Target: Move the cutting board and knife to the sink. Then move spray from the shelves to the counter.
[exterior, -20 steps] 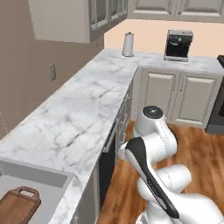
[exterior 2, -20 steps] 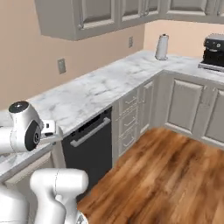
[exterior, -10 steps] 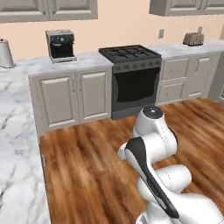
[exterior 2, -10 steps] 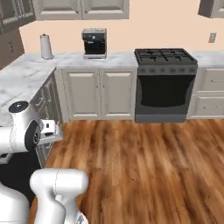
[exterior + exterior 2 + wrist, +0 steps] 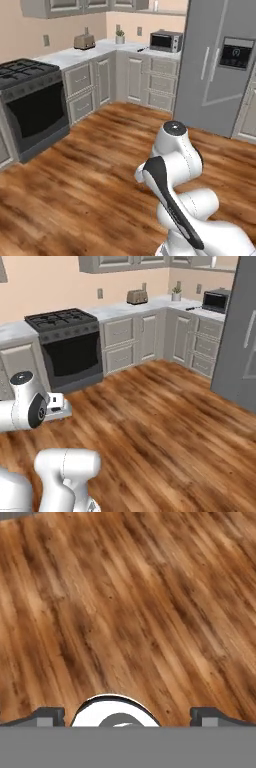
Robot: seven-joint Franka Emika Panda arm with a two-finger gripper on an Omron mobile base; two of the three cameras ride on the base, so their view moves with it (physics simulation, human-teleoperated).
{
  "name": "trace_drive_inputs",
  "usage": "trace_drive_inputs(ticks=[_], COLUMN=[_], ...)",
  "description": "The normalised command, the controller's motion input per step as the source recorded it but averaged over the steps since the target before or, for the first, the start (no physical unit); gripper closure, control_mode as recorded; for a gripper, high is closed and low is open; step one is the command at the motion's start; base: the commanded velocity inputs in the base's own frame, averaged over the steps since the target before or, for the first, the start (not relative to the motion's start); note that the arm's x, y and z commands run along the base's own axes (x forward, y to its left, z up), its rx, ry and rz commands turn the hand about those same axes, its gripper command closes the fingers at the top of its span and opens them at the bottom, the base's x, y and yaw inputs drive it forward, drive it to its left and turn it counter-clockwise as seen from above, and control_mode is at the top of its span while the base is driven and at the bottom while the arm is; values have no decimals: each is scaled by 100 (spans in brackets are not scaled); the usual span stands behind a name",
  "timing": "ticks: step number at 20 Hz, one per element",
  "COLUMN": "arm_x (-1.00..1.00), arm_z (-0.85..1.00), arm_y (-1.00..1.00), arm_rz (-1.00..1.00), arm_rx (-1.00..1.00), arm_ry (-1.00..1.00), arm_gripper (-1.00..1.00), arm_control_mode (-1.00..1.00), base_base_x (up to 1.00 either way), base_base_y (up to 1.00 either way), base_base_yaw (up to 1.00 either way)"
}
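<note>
Gripper (image 5: pixel 128 716) open, empty, facing wooden floor (image 5: pixel 125 612).

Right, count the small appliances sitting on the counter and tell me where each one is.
2. A toaster sits on the counter past the stove. A microwave sits near the fridge. A small potted plant stands in the corner between them. Others may be out of frame.

- Refrigerator (image 5: pixel 220 65): cut off by the top and right edges of the left base view; its door display is too small to read.
- Stove (image 5: pixel 30 100): left part lost past the picture's edge in the left base view.
- Small object (image 5: pixel 192 308) on the counter (image 5: pixel 150 306) beside the microwave (image 5: pixel 216 301): dark, thin, too small to identify.
- Pincer (image 5: pixel 127 716): its fingertips (image 5: pixel 47 716) barely clear the hand view's bottom.
</note>
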Motion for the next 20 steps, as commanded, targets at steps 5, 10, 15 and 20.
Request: trace_drive_inputs(ticks=[5, 10, 15, 20], arm_x=[0, 0, 0, 0], arm_z=[0, 0, 0, 0], arm_y=[0, 0, 0, 0], arm_rz=[0, 0, 0, 0], arm_rx=[0, 0, 0, 0], arm_ry=[0, 0, 0, 0], arm_gripper=[-100, -100, -100, -100], arm_control_mode=[100, 100, 100, 100], base_base_x=[24, 76, 87, 92], base_base_y=[12, 35, 35, 27], base_base_yaw=[-77, -28, -13, -6])
